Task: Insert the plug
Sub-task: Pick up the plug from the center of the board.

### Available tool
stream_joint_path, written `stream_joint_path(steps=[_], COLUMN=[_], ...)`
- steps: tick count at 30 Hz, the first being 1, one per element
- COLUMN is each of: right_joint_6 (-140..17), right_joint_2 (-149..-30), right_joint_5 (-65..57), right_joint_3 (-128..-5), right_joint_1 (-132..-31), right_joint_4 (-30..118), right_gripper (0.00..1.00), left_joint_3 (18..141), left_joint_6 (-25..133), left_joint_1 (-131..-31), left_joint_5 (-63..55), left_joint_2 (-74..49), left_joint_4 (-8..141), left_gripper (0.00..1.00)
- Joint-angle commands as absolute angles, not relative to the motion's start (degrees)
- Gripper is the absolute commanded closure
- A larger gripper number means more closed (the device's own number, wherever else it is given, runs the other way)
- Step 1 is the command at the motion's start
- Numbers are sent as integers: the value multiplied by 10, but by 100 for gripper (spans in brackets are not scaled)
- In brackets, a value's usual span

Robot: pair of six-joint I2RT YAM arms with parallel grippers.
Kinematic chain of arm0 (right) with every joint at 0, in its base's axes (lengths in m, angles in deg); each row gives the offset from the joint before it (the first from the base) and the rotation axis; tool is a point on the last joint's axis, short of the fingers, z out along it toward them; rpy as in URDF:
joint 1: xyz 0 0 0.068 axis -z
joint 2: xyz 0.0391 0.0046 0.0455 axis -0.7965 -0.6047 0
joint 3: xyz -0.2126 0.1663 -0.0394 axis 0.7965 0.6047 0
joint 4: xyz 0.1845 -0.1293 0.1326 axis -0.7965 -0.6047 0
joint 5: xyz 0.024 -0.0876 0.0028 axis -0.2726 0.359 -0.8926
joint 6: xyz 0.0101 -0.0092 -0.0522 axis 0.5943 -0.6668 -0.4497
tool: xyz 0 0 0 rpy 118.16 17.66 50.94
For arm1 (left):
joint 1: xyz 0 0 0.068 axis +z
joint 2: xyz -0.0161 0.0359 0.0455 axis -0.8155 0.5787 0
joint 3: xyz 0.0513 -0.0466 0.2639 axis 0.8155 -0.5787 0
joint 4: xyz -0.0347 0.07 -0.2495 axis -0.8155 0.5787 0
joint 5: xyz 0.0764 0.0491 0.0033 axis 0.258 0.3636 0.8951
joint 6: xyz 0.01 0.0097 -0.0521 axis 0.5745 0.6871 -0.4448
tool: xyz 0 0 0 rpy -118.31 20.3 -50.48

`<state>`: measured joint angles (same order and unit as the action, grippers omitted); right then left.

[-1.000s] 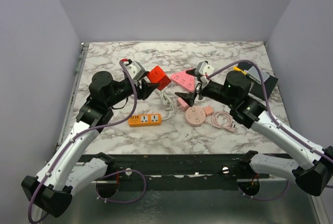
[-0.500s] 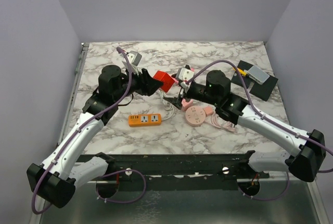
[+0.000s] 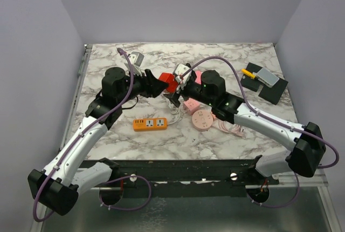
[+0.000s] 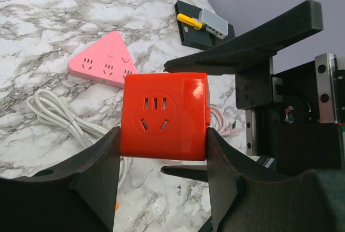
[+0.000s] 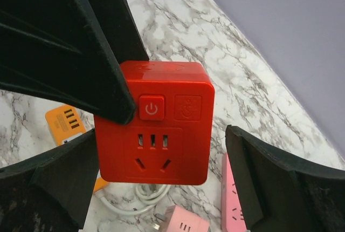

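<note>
Since half a second ago the right arm has swung further left across the marble table (image 3: 232,59), so that its wrist now sits just beside the left arm's, while the left arm has hardly shifted. The left gripper (image 4: 163,140) is clamped on the red cube socket (image 3: 167,79), one finger pressed to each side face, and holds it clear of the tabletop near the middle of the workspace. The face towards the left wrist camera shows a round inset with a row of slots over two slanted slots; the face towards the right wrist camera carries a power button, a second pressed-in square and another set of slots. The right gripper (image 5: 161,145) is spread wide with the cube between its fingers. Its right-hand finger stands clearly apart from the cube; the other lies close along the cube's edge, and whether it touches cannot be told. It holds nothing. Below the cube a white cable (image 4: 56,113) lies in loose loops on the marble, with a pink triangular power strip (image 4: 105,65) behind it. An orange power strip (image 3: 150,123) lies nearer the arm bases, a round pink socket (image 3: 203,119) to its right, and a small pink adapter (image 5: 180,220) just beside the white cable. A black pad (image 3: 264,83) bearing a grey block and a yellow piece sits at the far right.
</note>
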<state>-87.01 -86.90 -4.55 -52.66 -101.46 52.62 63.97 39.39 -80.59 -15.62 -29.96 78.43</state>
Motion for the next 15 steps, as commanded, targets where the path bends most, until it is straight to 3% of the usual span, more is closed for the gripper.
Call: stream_joint_path(steps=[1, 10, 12, 15], right_joint_6=[-850, -838, -840, -847], right_joint_2=[-891, -910, -914, -915], right_joint_5=[-14, -5, -1, -7], right_joint_3=[-552, -568, -574, -581], right_joint_1=[-1028, -1031, -1031, -1031], right_joint_4=[558, 576, 575, 568], right_gripper=[1, 28, 38, 61], left_joint_3=[645, 628, 625, 622], left_joint_6=[375, 358, 352, 342], left_joint_1=[-803, -803, -803, -802], left_joint_5=[-145, -134, -133, -132], left_joint_2=[-302, -310, -313, -315], left_joint_4=[772, 770, 771, 771], left_gripper=[100, 100, 100, 100])
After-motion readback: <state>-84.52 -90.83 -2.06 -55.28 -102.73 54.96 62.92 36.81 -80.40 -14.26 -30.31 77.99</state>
